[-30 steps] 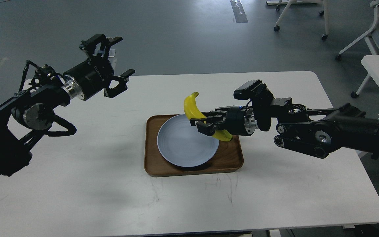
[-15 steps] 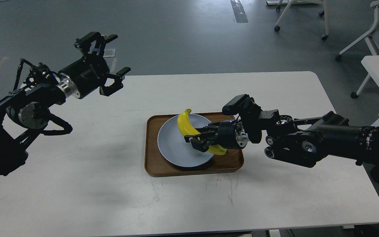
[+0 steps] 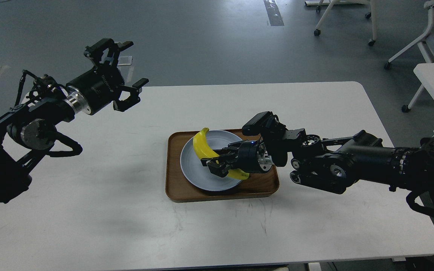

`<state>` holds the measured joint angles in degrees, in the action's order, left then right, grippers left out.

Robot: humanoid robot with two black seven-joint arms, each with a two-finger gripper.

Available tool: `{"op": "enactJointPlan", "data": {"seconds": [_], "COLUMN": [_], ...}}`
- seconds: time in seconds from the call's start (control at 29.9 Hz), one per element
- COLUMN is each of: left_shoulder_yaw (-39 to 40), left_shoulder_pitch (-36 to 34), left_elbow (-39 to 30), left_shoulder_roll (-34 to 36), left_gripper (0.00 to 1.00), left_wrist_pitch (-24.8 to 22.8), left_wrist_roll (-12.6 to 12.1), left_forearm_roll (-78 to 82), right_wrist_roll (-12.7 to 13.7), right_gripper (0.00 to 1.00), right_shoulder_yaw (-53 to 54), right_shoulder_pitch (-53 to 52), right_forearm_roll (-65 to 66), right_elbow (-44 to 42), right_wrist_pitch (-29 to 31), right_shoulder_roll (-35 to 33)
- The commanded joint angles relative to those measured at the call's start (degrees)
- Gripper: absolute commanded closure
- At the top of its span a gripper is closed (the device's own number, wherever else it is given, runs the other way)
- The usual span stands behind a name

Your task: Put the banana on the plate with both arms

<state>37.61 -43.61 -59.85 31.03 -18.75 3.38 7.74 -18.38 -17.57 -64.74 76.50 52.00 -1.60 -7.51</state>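
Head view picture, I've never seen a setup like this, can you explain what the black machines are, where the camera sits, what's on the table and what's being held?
The camera sits in a humanoid robot's head, looking forward and down at a white table. The two black machines are its own arms. The left gripper hangs open and empty above the table's far left. The right gripper is closed on a yellow banana, holding it over a pale blue-grey plate. I cannot tell whether the banana touches the plate yet. The plate sits in a brown wooden tray. Office chairs stand behind.
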Motion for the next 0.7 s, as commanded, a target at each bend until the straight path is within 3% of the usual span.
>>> {"op": "enactJointPlan", "data": {"seconds": [0.0, 0.03, 0.1, 0.13, 0.27, 0.5, 0.67], "left_shoulder_yaw": [0.01, 0.01, 0.01, 0.01, 0.01, 0.01, -0.87], "left_shoulder_pitch": [0.01, 0.01, -0.07, -0.07, 0.01, -0.07, 0.01], "left_elbow": [0.00, 0.00, 0.00, 0.00, 0.00, 0.00, 0.09], "left_shoulder_roll": [0.00, 0.00, 0.00, 0.00, -0.09, -0.09, -0.70], "left_gripper": [0.02, 0.02, 0.02, 0.02, 0.02, 0.02, 0.02], "left_wrist_pitch": [0.29, 0.47, 0.73, 0.73, 0.73, 0.73, 0.82], "left_wrist_roll": [1.36, 1.54, 1.54, 1.54, 1.54, 1.54, 1.01], "left_forearm_roll": [0.00, 0.00, 0.00, 0.00, 0.00, 0.00, 0.00], "right_wrist_roll": [0.10, 0.19, 0.27, 0.36, 0.54, 0.54, 1.68], "right_gripper": [0.51, 0.48, 0.26, 0.20, 0.06, 0.04, 0.04], "right_shoulder_yaw": [0.17, 0.26, 0.78, 0.79, 1.22, 7.98, 17.99], "right_shoulder_pitch": [0.49, 0.58, 0.58, 0.58, 0.49, -0.48, -1.44], "right_forearm_roll": [-0.30, -0.30, -0.30, -0.39, -0.65, -1.09, -16.59], "right_elbow": [-1.11, -1.11, -1.11, -1.11, -1.02, -0.67, -0.58], "right_wrist_pitch": [-0.33, -0.42, -0.51, -0.60, -1.38, -1.74, -1.56], "right_shoulder_roll": [0.57, 0.57, 0.57, 0.57, 0.30, -2.94, -6.20]}}
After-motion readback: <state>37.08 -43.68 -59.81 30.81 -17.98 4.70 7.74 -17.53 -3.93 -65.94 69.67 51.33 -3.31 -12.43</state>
